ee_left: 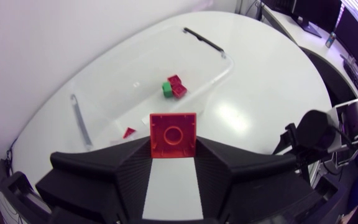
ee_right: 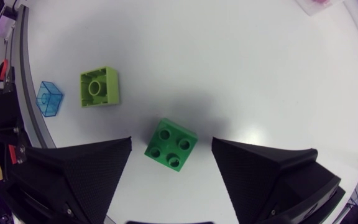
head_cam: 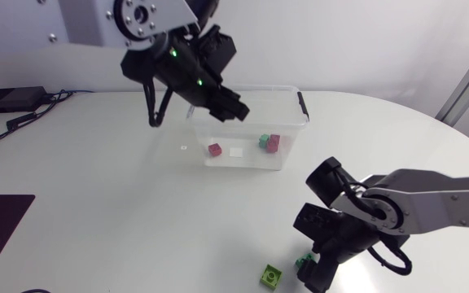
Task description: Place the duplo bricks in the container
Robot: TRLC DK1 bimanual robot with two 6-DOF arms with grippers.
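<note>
Two things going on at once here. The left hand is clamping a red brick between both fingers and moving toward the box, which is sitting at the far side of the bench. A pink brick and a cluster of one green and two pink ones are already lying on the box floor.

The right hand is down at the near edge of the bench, fingers spread wide with a green brick lying flat between them, studs up. There's bench showing on either side of it, so nothing's gripped yet. A lime brick is lying just beside that hand, upside down.

So I'm reading this as the carry step for the red one and the grab step for the green one. Next, I'd say the left hand needs to get over the box before it opens – it isn't inside the box walls yet. The right one needs to close squarely on the green brick, which is sitting a bit rotated against the fingers, so it might twist when squeezed. After that the lime one is still waiting.
</note>
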